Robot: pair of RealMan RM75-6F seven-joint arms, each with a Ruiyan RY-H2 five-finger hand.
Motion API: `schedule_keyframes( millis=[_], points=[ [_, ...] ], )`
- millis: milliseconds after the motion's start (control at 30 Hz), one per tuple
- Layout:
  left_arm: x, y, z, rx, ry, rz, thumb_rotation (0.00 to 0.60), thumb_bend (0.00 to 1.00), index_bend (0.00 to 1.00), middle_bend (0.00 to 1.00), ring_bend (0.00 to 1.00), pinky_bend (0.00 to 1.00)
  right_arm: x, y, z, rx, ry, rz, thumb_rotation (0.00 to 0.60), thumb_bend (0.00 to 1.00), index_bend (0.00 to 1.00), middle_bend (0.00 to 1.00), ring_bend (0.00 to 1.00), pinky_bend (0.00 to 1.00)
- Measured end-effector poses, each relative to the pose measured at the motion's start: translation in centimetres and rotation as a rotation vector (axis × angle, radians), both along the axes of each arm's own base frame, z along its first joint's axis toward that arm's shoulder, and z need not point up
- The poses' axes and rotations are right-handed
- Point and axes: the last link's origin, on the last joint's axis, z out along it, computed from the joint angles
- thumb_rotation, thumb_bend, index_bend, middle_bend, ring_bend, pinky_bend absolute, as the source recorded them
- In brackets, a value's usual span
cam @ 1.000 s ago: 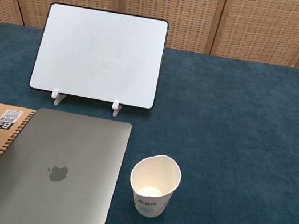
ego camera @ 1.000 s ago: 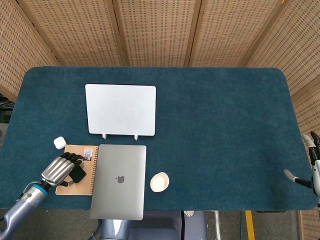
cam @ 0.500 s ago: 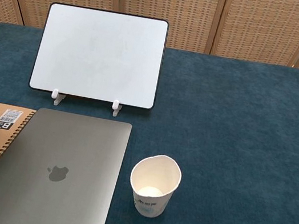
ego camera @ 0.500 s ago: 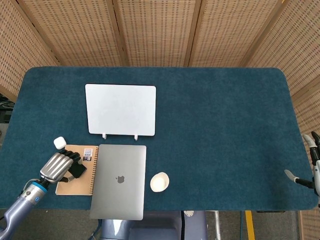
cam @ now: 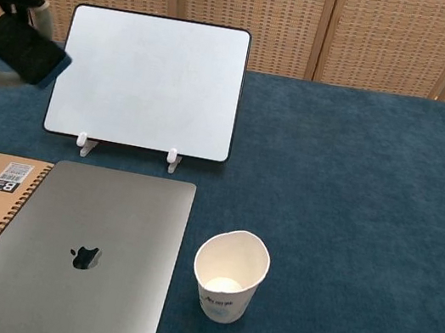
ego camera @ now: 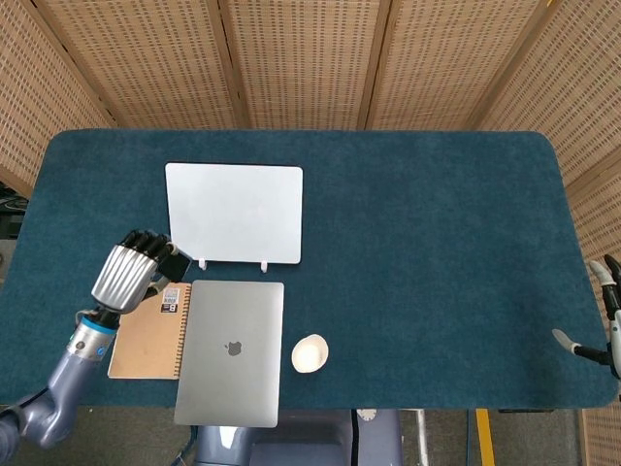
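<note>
At lower left of the head view, the left hand (ego camera: 129,275) grips a dark block (cam: 26,50), raised beside the whiteboard (ego camera: 234,213). Judged mid-carry; next comes wiping the whiteboard. Right hand (ego camera: 604,320) idles, fingers apart, holding nothing.

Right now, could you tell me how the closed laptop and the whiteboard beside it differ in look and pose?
The laptop is silver-grey with a logo on its lid; the whiteboard is plain white with a thin dark frame. The laptop lies flat on the table, while the whiteboard stands propped on two small white feet, leaning back. The laptop sits nearer the robot, the whiteboard behind it. Both are rectangular with rounded corners.
</note>
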Motion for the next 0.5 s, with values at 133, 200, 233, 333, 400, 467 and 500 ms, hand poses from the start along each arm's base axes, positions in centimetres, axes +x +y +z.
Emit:
schedule_keyframes(
  millis=[133, 200, 233, 333, 400, 467, 500],
  points=[
    [2.3, 2.5, -1.5, 0.037, 0.007, -0.014, 0.6, 0.24, 0.56, 0.41, 0.38, 0.35, -0.2, -0.1, 0.0, 0.008, -0.013, -0.005, 0.6, 0.0, 0.0, 0.0, 0.0, 0.0],
    [3.0, 3.8, -2.5, 0.038, 0.025, -0.002, 0.6, 0.24, 0.56, 0.41, 0.38, 0.35, -0.3, -0.2, 0.0, 0.012, -0.019, -0.006, 0.6, 0.0, 0.0, 0.0, 0.0, 0.0],
    [3.3, 4.4, -3.0, 0.041, 0.033, 0.004, 0.6, 0.24, 0.56, 0.41, 0.38, 0.35, -0.3, -0.3, 0.0, 0.016, -0.022, -0.007, 0.6, 0.0, 0.0, 0.0, 0.0, 0.0],
    [4.1, 5.9, -4.3, 0.053, 0.05, 0.031, 0.6, 0.24, 0.56, 0.41, 0.38, 0.35, -0.6, -0.5, 0.0, 0.026, -0.03, -0.014, 0.6, 0.0, 0.0, 0.0, 0.0, 0.0],
    [4.4, 6.8, -5.2, 0.063, 0.059, 0.055, 0.6, 0.24, 0.56, 0.41, 0.38, 0.35, -0.7, -0.6, 0.0, 0.029, -0.035, -0.019, 0.6, 0.0, 0.0, 0.0, 0.0, 0.0],
    [4.7, 7.5, -5.8, 0.074, 0.072, 0.072, 0.6, 0.24, 0.56, 0.41, 0.38, 0.35, -0.9, -0.8, 0.0, 0.033, -0.042, -0.022, 0.6, 0.0, 0.0, 0.0, 0.0, 0.0],
    [4.8, 7.9, -6.1, 0.082, 0.08, 0.081, 0.6, 0.24, 0.56, 0.41, 0.38, 0.35, -0.9, -0.8, 0.0, 0.035, -0.044, -0.023, 0.6, 0.0, 0.0, 0.0, 0.0, 0.0]
  ],
)
